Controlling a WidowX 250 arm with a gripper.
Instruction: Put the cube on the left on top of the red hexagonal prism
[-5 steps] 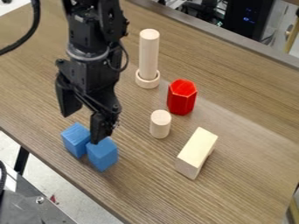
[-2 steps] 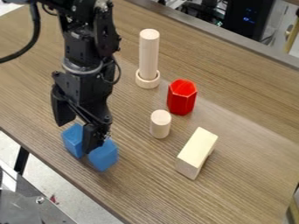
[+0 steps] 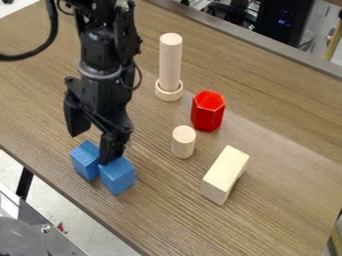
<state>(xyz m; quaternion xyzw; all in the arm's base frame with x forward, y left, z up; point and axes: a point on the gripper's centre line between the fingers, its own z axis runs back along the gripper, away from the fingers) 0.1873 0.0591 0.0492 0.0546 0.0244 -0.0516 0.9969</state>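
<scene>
Over the two blue cubes at the table's lower left hangs the gripper [image 3: 91, 145], open, its two fingers apart. One finger ends at the gap between the cubes; the other is behind and above the left blue cube [image 3: 85, 161], which has nothing gripped around it. Close beside it stands the right blue cube [image 3: 117, 176], partly covered at its upper edge by the nearer finger. The red hexagonal prism [image 3: 208, 112] stands upright right of centre, its top bare.
A short wooden cylinder [image 3: 183, 142] stands just in front of the prism. Farther back, a tall wooden rod [image 3: 170, 60] stands in a wooden ring [image 3: 168, 92]. A pale rectangular block [image 3: 226, 174] lies at the right. The table's front edge [image 3: 67, 200] runs close below the cubes.
The gripper first went down and slightly left toward the cubes, then came back up and a little right, near its earlier place. The cubes and other objects have stayed put.
</scene>
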